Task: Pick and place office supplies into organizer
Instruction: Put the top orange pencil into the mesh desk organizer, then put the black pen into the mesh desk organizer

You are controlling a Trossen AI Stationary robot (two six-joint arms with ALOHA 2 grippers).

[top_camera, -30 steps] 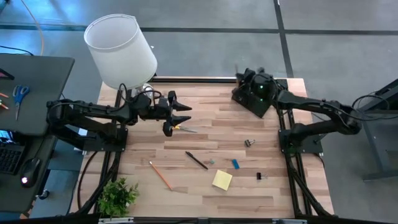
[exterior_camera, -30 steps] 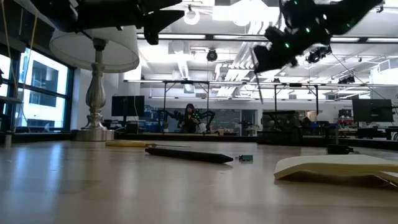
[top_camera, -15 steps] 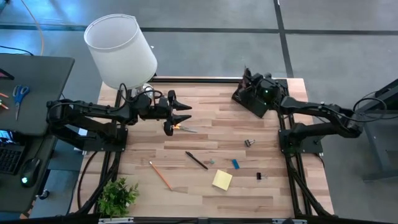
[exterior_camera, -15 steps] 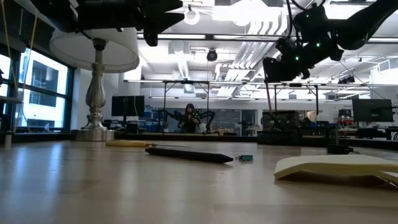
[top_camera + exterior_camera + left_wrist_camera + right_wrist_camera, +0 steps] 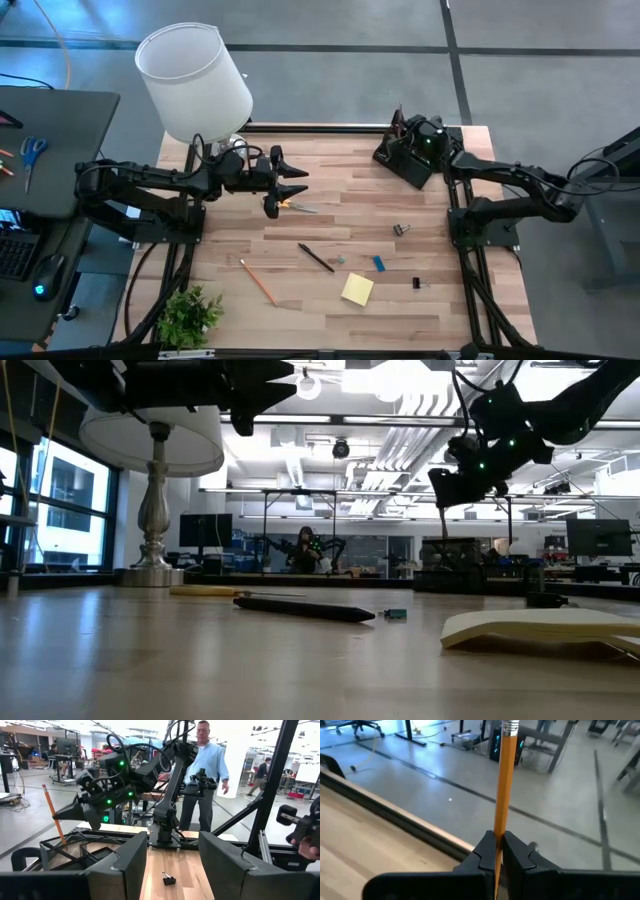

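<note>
right pincer: the right pincer (image 5: 496, 851) is pressed together on an orange pencil (image 5: 506, 780), holding it upright with the eraser end up. it hangs over the black organizer (image 5: 402, 160) at the far right corner of the bench (image 5: 340, 300).
pencil vs organizer: in the left wrist view the pencil (image 5: 54, 815) stands with its lower end at or inside the mesh wall of the organizer (image 5: 65, 852); i cannot tell which compartment it is over.
risk, drop: if the pencil is let go while it leans, i judge it could catch on a rim and tip out over the bench edge, which is just behind the organizer.
risk, grip: the hold is near the middle of the shaft, so the free end could swing or slip as the arm lowers.
left pincer: the left pincer (image 5: 283, 186) is spread, nothing in it, hovering well above the yellow-handled scissors (image 5: 297, 207) on the left half of the bench, near the white lamp (image 5: 195, 80).
risk, scissors: flat on the wood, they may slide away rather than lift when the fingers close.
still loose: black pen (image 5: 316, 258), second orange pencil (image 5: 258, 282), sticky-note pad (image 5: 357, 289), blue eraser (image 5: 379, 264) and clips (image 5: 401, 230) lie mid-bench, well apart from both pincers.
room: a person (image 5: 202, 775) stands beyond the bench.
</note>
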